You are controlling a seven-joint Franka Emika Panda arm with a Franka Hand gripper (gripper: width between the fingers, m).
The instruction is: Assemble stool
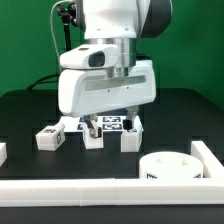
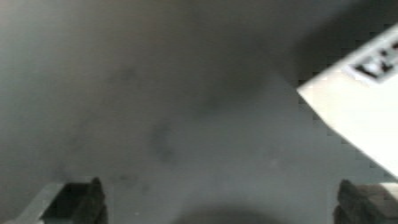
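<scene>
**Stool assembly, early stage.** The black table (image 1: 30, 110) carried all parts loose; white border rails (image 1: 60, 187) edged its near side and the exterior view's right. The gripper (image 1: 110, 122) hung low over the middle of the table, jaws spread fully and grasping nothing; in the wrist view only bare tabletop lay between the fingertips (image 2: 80, 200).

The round seat (image 1: 170, 165) lay flat in the near corner on the exterior view's right, just inside the rails; no leg was seen fitted to it. Three short blocks, taken to be legs (image 1: 50, 136), stood in a row near the gripper and well apart from the seat; one was off to the exterior view's left, two close beside the fingers. A tagged strip (image 1: 108, 125) behind them was probably the marker board. A white tagged corner (image 2: 356, 90) showed in the wrist view; which part it belonged to could not be told.

Judged progress: nothing joined yet; every leg was left to be picked up and fixed to the seat.
</scene>
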